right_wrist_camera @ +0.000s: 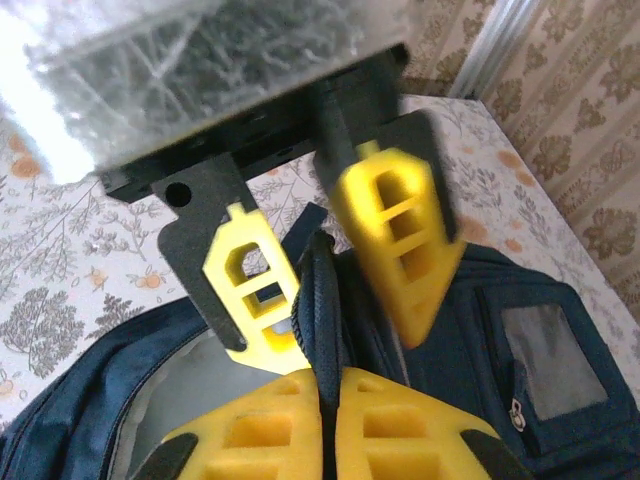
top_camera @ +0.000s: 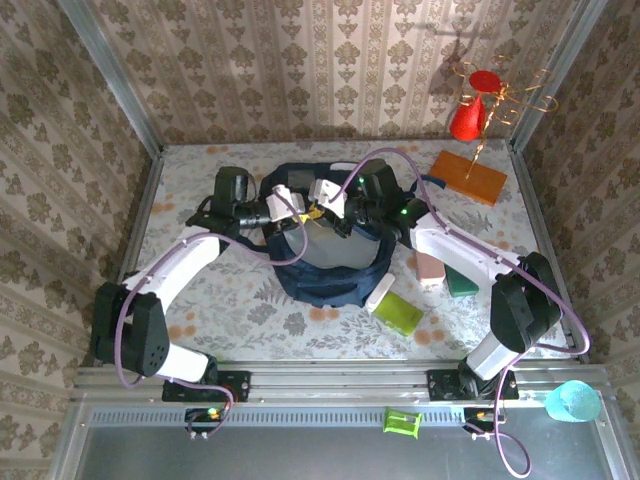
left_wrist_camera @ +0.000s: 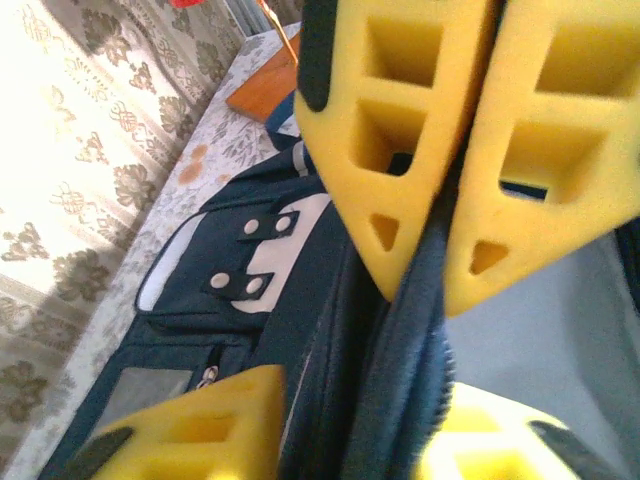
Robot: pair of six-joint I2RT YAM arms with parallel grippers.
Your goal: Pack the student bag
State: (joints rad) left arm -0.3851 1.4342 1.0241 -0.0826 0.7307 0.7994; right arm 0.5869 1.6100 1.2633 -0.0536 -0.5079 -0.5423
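We pinch the soft, limp bag [top_camera: 330, 270] rim with right hand [right_wrist_camera: 325, 310]; the rim suits.

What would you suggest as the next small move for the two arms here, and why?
Probably draw the two grippers slightly apart to spread the bag's mouth. The right gripper pinches the zippered rim of the student bag, with the left gripper open around it close by, so the opening looks narrow, while the green box and other items wait on the table outside it.

Navy student bag [top_camera: 330, 270], yellow claw fingers [left_wrist_camera: 400, 150], floral tablecloth [top_camera: 250, 310]
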